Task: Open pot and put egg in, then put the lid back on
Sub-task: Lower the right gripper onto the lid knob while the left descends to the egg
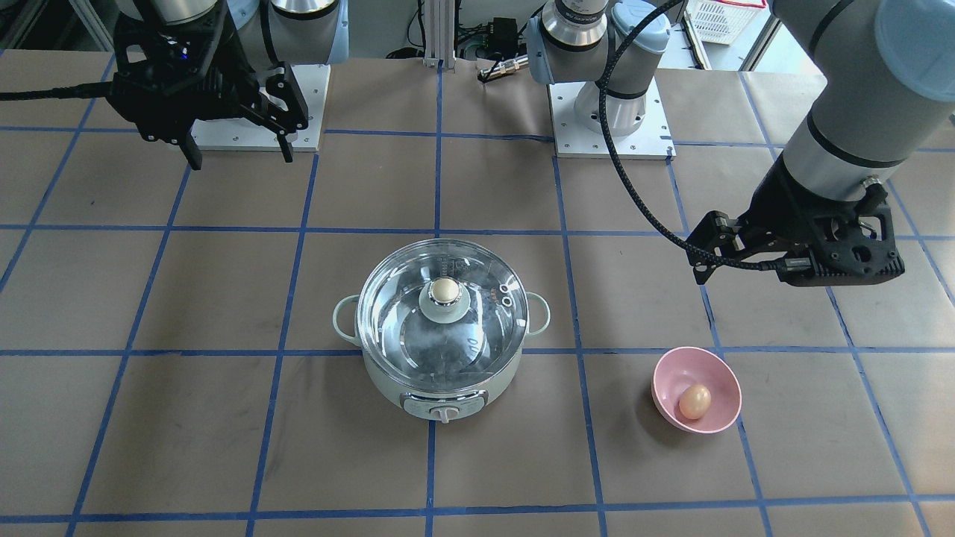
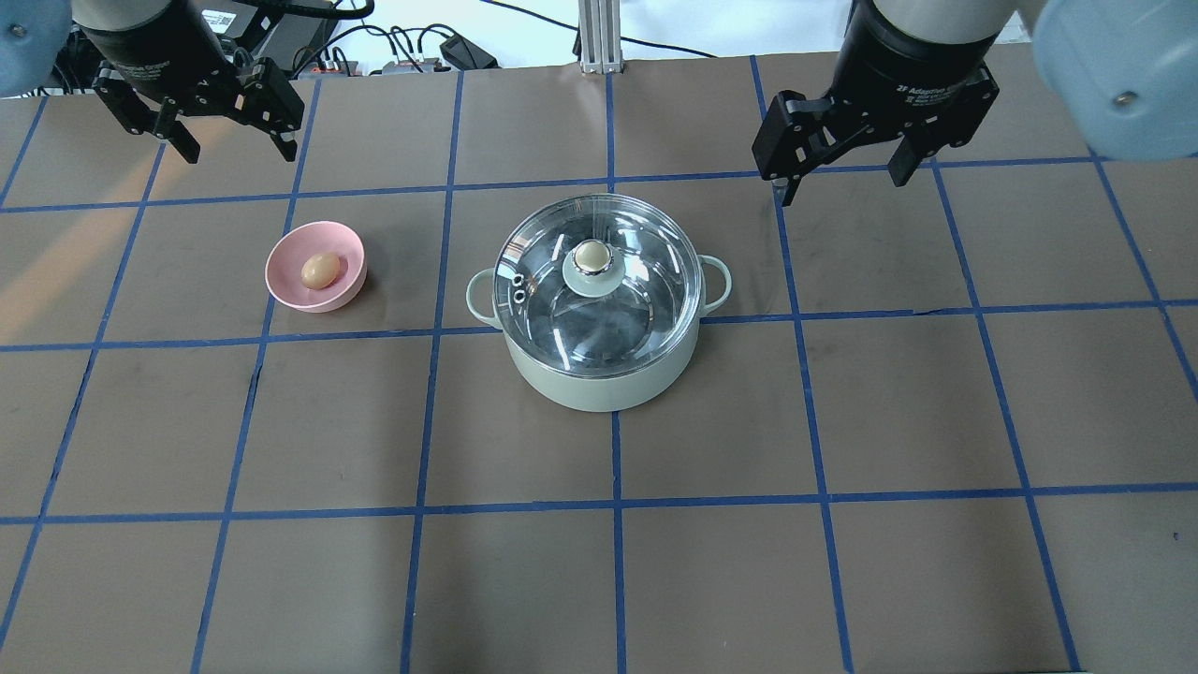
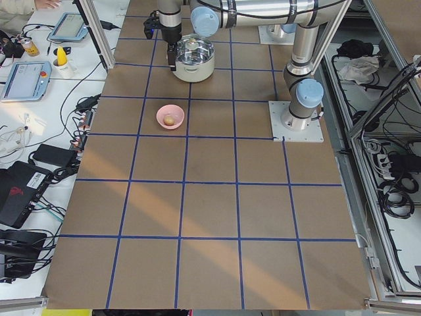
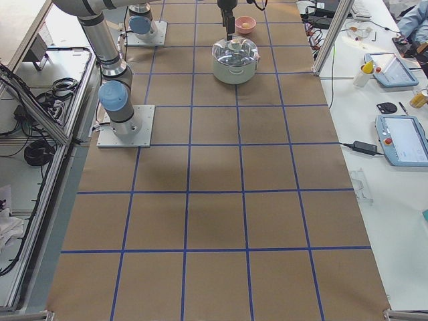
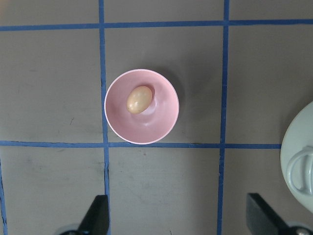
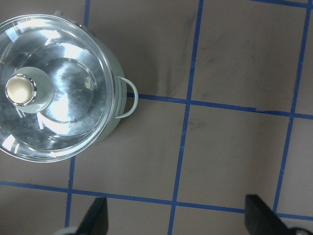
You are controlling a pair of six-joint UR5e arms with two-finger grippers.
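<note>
Dark fingers (image 6: 95, 220) of the right gripper (image 6: 176, 215) are seen at the bottom edge of the right wrist view, spread wide with nothing held between them. From them the lid (image 6: 73, 117) is found up and to the left in the frame, its beige knob (image 6: 20, 89) near the left edge, so a shift toward that corner is judged necessary before any grasp can be made. The lid is seated squarely on the pot (image 2: 599, 379), which stands near the middle of the surface (image 2: 842, 421) in the overhead view. Clear glass and a pale green centre base are shown, and the steel inside is visible through it. The right gripper is judged nearer the knob than the left gripper (image 5: 177, 213), whose fingers (image 5: 97, 218) are likewise parted wide and empty. Above that pair, in the left wrist view, the egg (image 5: 139, 99) is seen lying in a pink bowl (image 5: 156, 125), left of centre, its long axis slanted from lower left to upper right.
</note>
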